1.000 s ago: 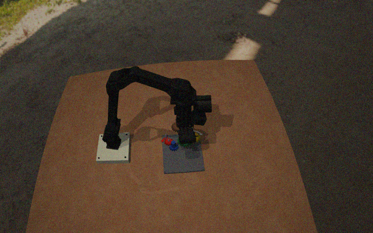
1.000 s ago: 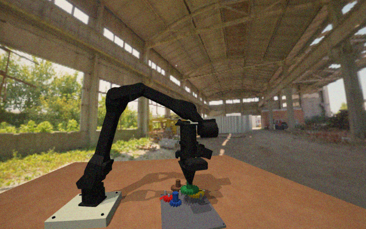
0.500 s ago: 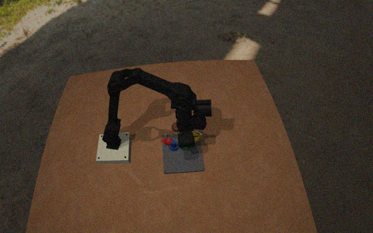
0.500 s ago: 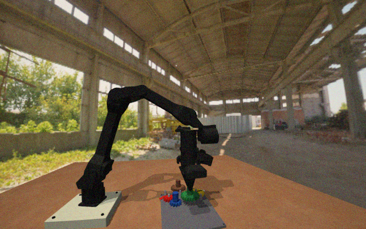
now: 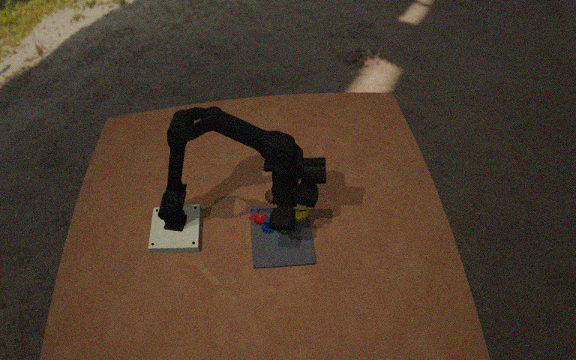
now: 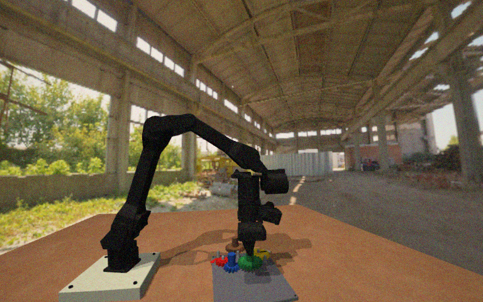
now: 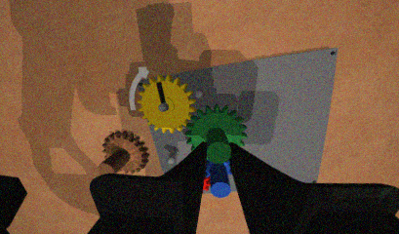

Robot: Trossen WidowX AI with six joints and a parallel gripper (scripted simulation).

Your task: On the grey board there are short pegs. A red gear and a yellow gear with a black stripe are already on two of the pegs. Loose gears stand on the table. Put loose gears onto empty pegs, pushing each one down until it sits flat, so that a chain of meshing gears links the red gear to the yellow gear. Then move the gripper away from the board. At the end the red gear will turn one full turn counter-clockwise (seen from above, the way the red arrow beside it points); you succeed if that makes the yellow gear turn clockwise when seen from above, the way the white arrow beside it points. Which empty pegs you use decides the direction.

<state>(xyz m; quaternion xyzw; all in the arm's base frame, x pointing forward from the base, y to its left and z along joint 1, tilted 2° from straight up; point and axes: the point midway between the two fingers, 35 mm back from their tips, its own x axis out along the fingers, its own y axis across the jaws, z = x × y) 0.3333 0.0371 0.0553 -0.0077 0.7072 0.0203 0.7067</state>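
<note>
A: Showing what at the jaws?

B: Clamping with the gripper [image 5: 282,225] [image 6: 250,255] [image 7: 217,146] on the stem of the green gear [image 5: 285,231] [image 6: 250,263] [image 7: 217,122], and holding it low over the far part of the grey board [image 5: 282,256] [image 6: 248,287] [image 7: 303,122]; not revealing full seating.

A: Flanking the green gear with what?

B: Placing the yellow gear [image 5: 301,212] [image 6: 262,253] [image 7: 179,114] beyond it, at far right on the board, with a black stripe; setting the blue gear [image 5: 266,226] [image 6: 231,266] [image 7: 220,190] to its left, stem upright, between it and the red gear [image 5: 259,218] [image 6: 221,261] [image 7: 206,183] at far left.

A: Confirming contact between teeth?

B: Showing close spacing only; leaving meshing too unclear to tell.

A: Lying off the board?

B: Locating the brown gear [image 5: 269,195] [image 6: 233,246] [image 7: 136,150] on the table [image 5: 349,289] [image 6: 184,224] [image 7: 362,122], just beyond the board's far edge, left of the yellow one.

A: And supporting the arm [image 5: 238,129] [image 6: 217,143]?

B: Mounting it on the pale base plate [image 5: 161,243] [image 6: 98,286], well to the left, and arching it rightward over the table; bringing the wrist end above the board, with fingers pointing down.
</note>
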